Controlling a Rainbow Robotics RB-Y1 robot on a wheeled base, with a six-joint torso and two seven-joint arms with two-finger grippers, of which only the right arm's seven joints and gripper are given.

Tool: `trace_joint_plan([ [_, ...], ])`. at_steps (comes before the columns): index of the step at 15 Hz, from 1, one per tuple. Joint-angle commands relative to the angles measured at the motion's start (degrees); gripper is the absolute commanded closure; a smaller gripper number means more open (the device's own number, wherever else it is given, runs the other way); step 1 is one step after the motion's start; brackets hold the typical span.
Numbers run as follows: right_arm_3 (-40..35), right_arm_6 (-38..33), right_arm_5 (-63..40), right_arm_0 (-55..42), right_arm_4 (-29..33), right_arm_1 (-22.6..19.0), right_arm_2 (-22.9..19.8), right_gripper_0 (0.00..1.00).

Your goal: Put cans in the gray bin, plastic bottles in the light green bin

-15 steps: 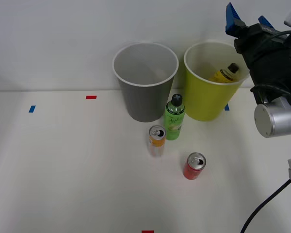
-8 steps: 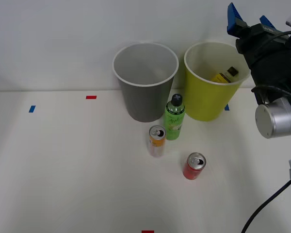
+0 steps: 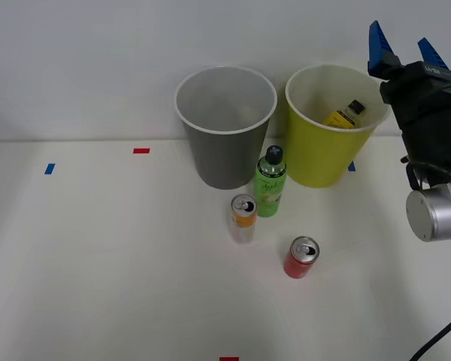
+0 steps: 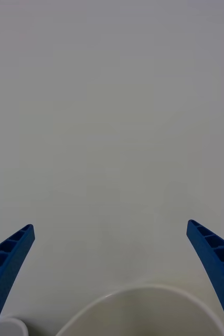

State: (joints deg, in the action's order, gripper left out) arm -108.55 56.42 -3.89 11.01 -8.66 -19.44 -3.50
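The right gripper [image 3: 401,50] stands with its two blue ribbed fingers [image 4: 7,260] spread wide and nothing between them, raised above and just beyond the right side of the large lime, tapered round light green bin [image 3: 316,162]. In the wrist view the spread fingers frame a bare white wall, with the bin's whitish rim [image 4: 143,294] curving below them.

Inside that bin lies one yellow plastic bottle with a black cap and printed label [image 3: 345,114], tilted against the far wall. The large dark gray tapered gray bin [image 3: 222,162] with a pale rim stands just beside it on the left, and nothing can be seen inside it.

On the white table [image 3: 98,263], a bright green plastic bottle with a black cap [image 3: 270,184] stands upright in front of the gap between the two bins. A slim white-and-orange metal can [image 3: 243,216] stands just beside it, and a slim red metal can [image 3: 301,258] stands apart, nearer the robot.

Count: two bins, two bottles (one binned, one standing), two cans (both on the table).

Step in hand, as judged: one bottle sorted, three items outstanding. The next move calls for the arm to travel down over the table to one of the standing items and close around its body.
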Motion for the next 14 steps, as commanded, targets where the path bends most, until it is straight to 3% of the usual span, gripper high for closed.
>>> trace_joint_plan([
  [1, 0.0, -0.1, 6.4, -5.6, -0.1, -0.5, 0.0, 0.00],
  [7, -6.5, 0.9, 12.1, -22.2, 0.7, -1.7, 0.1, 0.00],
  [14, -6.4, 4.0, 31.0, -39.5, 1.6, -2.3, 3.7, 0.00],
])
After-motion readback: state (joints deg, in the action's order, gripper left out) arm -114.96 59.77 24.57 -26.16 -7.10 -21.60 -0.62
